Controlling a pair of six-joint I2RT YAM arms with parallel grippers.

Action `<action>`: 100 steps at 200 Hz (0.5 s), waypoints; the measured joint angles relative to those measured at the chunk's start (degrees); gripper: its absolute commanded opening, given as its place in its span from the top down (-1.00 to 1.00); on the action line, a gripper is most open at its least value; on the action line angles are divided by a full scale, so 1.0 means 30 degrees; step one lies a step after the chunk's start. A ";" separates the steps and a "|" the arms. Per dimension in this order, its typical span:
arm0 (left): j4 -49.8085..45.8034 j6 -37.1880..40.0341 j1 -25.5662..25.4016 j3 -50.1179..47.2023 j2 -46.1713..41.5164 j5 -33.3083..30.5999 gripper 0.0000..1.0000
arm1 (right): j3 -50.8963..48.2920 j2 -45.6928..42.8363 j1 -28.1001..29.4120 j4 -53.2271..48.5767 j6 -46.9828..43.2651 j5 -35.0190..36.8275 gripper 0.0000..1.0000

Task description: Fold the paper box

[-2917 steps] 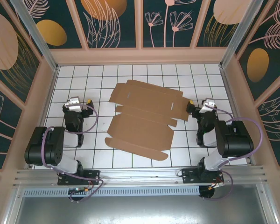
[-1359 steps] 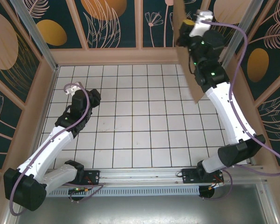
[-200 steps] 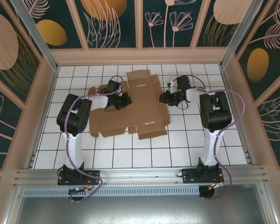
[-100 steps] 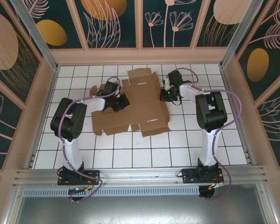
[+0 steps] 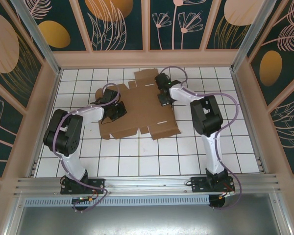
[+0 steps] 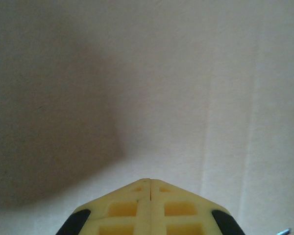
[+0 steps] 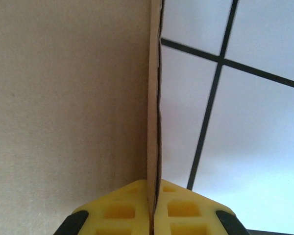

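Observation:
The paper box (image 5: 147, 112) lies mostly flat as a brown cardboard sheet on the white tiled table, at its middle and far part. My right gripper (image 5: 162, 99) is at the sheet's upper right. In the right wrist view its yellow fingers (image 7: 186, 208) are shut on a thin cardboard flap (image 7: 154, 107) seen edge-on, with the box's face (image 7: 63, 98) to the left. My left gripper (image 5: 115, 111) is over the sheet's left part. In the left wrist view its fingers (image 6: 122, 208) are shut with nothing between them, and the tip is close to the bare cardboard (image 6: 186, 73).
White tiles (image 5: 137, 161) run from the box to the near rail (image 5: 147, 183). Pink side walls (image 5: 242, 107) and a back wall (image 5: 147, 58) enclose the table. Both arms bend out over the table from their bases at the near edge.
My right gripper has shut on the box's right flap and moved left over the sheet, lifting that flap. The left gripper is now shut over the left part.

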 measured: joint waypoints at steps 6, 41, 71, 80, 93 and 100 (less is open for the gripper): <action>-0.0029 0.0000 0.0000 0.0000 0.0073 -0.0007 1.00 | 0.0168 0.0175 0.0291 -0.0066 -0.0058 0.0670 0.85; -0.0007 0.0000 0.0000 0.0000 0.0087 -0.0015 1.00 | 0.0408 0.0831 0.1421 -0.0036 -0.0503 0.3716 0.85; 0.0015 0.0000 0.0000 0.0000 0.0087 -0.0007 1.00 | 0.0408 0.0954 0.1705 -0.0044 -0.0699 0.4539 0.84; 0.0015 0.0000 0.0000 0.0000 0.0087 -0.0007 1.00 | 0.0401 0.0954 0.1683 -0.0036 -0.0750 0.4524 0.83; 0.0007 0.0000 0.0000 0.0000 0.0087 -0.0007 1.00 | 0.0357 0.0903 0.1610 0.0036 -0.0838 0.4335 0.80; 0.0015 0.0000 0.0000 0.0000 0.0087 -0.0007 1.00 | 0.0226 0.0780 0.1523 0.0175 -0.0911 0.4073 0.78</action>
